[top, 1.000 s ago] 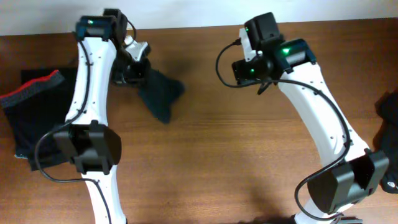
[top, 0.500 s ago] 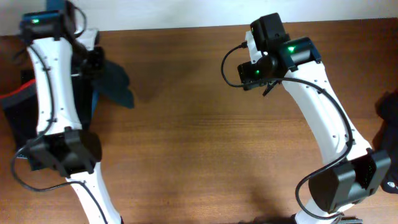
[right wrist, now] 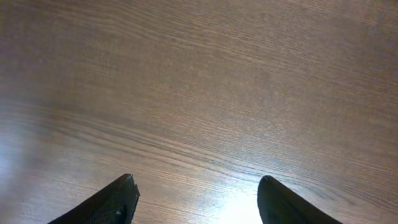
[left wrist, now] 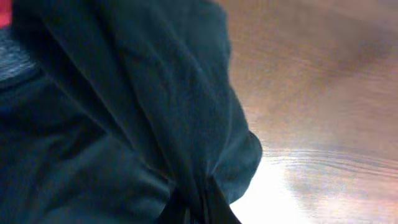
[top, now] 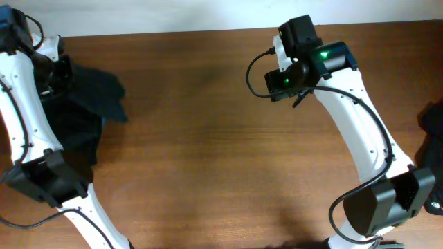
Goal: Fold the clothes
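A dark teal garment (top: 97,93) hangs from my left gripper (top: 64,72) at the far left of the table, over a dark pile of clothes (top: 66,135). In the left wrist view the garment (left wrist: 155,106) fills most of the frame and bunches between the jaws (left wrist: 199,208), which are shut on it. A red edge shows at the top left corner (left wrist: 5,9). My right gripper (right wrist: 196,193) is open and empty above bare wood; in the overhead view it sits at the upper right (top: 287,72).
More dark clothing (top: 432,131) lies at the table's right edge. The brown wooden table (top: 221,152) stretches between the two arms. A white wall runs along the back edge.
My left arm has swung left with the teal garment, from the table's upper middle to over the pile at the left edge. The right arm has barely moved.
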{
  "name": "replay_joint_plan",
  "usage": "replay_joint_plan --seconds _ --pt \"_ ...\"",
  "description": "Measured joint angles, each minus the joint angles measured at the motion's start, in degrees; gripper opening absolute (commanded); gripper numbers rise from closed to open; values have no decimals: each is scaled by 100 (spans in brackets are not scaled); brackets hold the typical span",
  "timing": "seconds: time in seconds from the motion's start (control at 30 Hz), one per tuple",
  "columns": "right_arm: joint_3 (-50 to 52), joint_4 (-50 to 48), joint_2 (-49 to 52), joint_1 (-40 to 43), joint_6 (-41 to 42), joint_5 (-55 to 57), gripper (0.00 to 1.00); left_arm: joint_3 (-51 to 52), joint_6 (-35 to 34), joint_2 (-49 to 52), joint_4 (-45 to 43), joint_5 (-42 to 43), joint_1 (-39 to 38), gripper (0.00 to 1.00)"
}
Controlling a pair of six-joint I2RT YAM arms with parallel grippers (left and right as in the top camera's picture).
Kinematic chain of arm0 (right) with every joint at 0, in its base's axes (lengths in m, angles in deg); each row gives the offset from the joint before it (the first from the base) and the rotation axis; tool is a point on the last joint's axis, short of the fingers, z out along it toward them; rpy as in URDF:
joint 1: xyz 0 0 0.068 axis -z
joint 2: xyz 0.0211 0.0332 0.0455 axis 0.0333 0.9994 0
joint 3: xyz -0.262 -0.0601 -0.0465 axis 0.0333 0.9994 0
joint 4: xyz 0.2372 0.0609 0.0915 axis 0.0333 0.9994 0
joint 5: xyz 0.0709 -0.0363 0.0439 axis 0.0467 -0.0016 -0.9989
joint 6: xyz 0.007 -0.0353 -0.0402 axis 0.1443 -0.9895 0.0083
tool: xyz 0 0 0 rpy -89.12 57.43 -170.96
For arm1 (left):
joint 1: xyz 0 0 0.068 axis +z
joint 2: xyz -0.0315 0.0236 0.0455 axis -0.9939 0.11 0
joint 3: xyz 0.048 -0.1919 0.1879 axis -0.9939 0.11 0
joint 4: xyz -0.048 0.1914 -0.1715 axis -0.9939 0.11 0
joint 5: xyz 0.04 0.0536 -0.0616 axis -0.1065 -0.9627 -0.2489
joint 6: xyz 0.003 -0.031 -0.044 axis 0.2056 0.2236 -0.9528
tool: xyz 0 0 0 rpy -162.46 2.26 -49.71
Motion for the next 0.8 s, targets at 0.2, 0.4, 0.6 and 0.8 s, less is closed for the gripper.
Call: replay_joint_plan --seconds 0.2,0.4,0.6,0.8 --pt "0 70 0 0 -4 2 67 -11 37 -739 -13 142 101 0" --pt "0 133 0 0 -2 2 67 -63 39 -1008 33 136 610 1" --pt "0 149 0 0 0 2 67 -63 39 -1008 31 131 994 1" --pt "0 151 0 0 -4 0 67 -63 39 -1008 -105 157 1084 1"
